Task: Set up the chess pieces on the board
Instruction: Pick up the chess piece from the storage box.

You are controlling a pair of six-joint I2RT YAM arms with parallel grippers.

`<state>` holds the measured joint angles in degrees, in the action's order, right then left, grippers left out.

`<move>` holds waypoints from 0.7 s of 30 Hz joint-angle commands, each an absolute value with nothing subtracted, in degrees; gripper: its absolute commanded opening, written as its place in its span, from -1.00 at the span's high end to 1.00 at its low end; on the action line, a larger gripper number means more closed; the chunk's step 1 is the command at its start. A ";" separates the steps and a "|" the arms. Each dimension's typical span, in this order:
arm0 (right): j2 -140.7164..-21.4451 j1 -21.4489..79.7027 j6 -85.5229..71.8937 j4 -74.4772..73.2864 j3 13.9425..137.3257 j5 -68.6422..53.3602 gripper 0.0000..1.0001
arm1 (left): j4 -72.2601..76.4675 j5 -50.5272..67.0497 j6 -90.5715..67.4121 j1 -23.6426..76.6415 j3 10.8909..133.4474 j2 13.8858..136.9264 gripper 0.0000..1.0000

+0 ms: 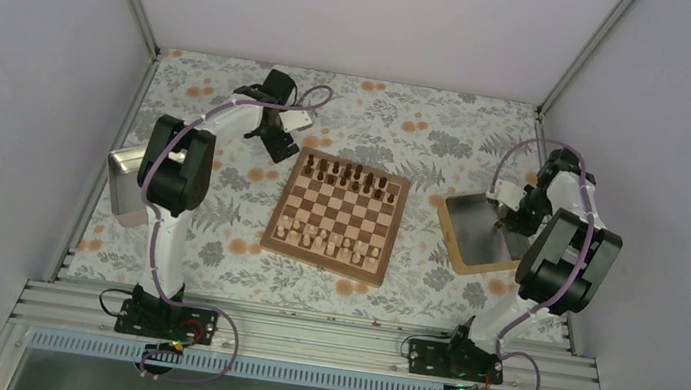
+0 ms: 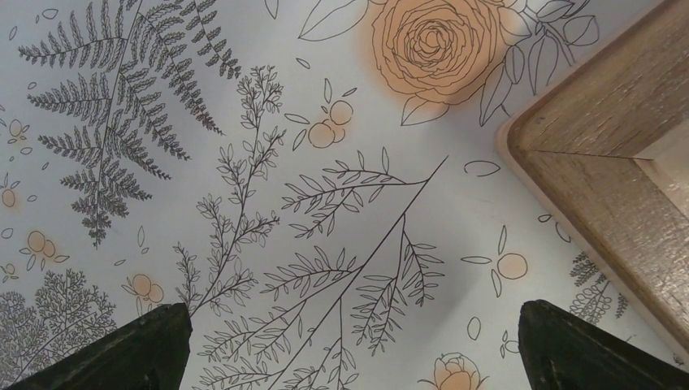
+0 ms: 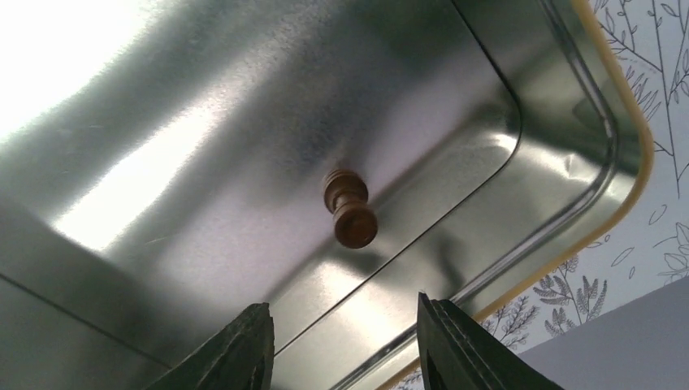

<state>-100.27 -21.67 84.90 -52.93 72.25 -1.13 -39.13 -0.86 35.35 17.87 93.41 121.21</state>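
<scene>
The board [image 1: 339,216] lies mid-table, with dark chess pieces [image 1: 349,173] lined along its far rows and pale ones [image 1: 330,243] along its near rows. One dark brown chess piece [image 3: 349,210] lies on its side on the floor of the metal tray [image 3: 203,122], right of the board. My right gripper [image 3: 343,309] hovers just above that piece, open, with nothing between its fingers. My left gripper [image 2: 355,313] is open and empty over the floral cloth, just off the board's far left corner [image 2: 601,154].
The right tray [image 1: 467,233] has a tan rim [image 3: 634,138] and shiny raised walls. A second metal tray [image 1: 124,181] sits at the left edge beside the left arm. White walls enclose the table on three sides.
</scene>
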 commanded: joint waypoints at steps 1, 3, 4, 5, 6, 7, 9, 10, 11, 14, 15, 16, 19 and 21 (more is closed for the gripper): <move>-102.79 -22.83 87.04 -50.03 72.34 -4.67 0.06 | -39.54 -1.16 35.39 18.25 93.25 121.67 -1.00; -103.77 -22.92 86.84 -49.77 72.42 -4.66 0.06 | -39.54 -1.37 35.42 18.42 93.25 121.88 -1.00; -104.14 -22.94 86.84 -49.39 72.38 -4.78 0.06 | -39.55 -1.34 35.44 18.45 93.25 121.98 -1.00; -104.41 -23.00 86.75 -48.88 72.34 -4.90 0.06 | -39.50 -1.40 35.42 18.52 93.23 122.01 -1.00; -104.70 -22.99 86.72 -48.79 72.40 -5.16 0.06 | -39.48 -1.35 35.49 18.52 93.25 122.12 -1.00; -104.97 -23.02 86.61 -48.64 72.59 -5.52 0.06 | -39.44 -1.41 35.47 18.46 93.25 122.10 -1.00; -105.62 -23.02 86.28 -48.80 73.41 -6.33 0.06 | -39.44 -1.47 35.50 18.48 93.21 122.19 -1.00; -105.98 -23.01 86.17 -48.94 73.97 -6.48 0.07 | -39.46 -1.49 35.50 18.49 93.25 122.21 -1.00; -106.41 -22.98 86.05 -48.95 74.30 -6.50 0.07 | -39.40 -1.49 35.50 18.46 93.25 122.20 -1.00; -106.94 -22.98 85.97 -48.60 74.62 -5.83 0.07 | -39.41 -1.59 35.48 18.50 93.21 122.18 -1.00; -106.85 -22.99 86.02 -48.33 74.58 -5.44 0.07 | -39.41 -1.58 35.46 18.47 93.25 122.21 -1.00; -106.94 -23.02 86.08 -48.36 74.60 -4.98 0.08 | -39.46 -1.65 35.46 18.53 93.21 122.16 -1.00; -107.32 -22.98 86.07 -48.88 75.10 -4.36 0.11 | -39.46 -1.59 35.47 18.49 93.30 122.17 -1.00; -107.86 -22.98 86.05 -49.62 75.63 -4.10 0.20 | -39.41 -1.72 35.48 18.51 93.18 122.16 -1.00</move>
<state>-106.50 -22.26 85.86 -49.10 73.58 -4.54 -39.13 -1.08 35.35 18.24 93.41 121.62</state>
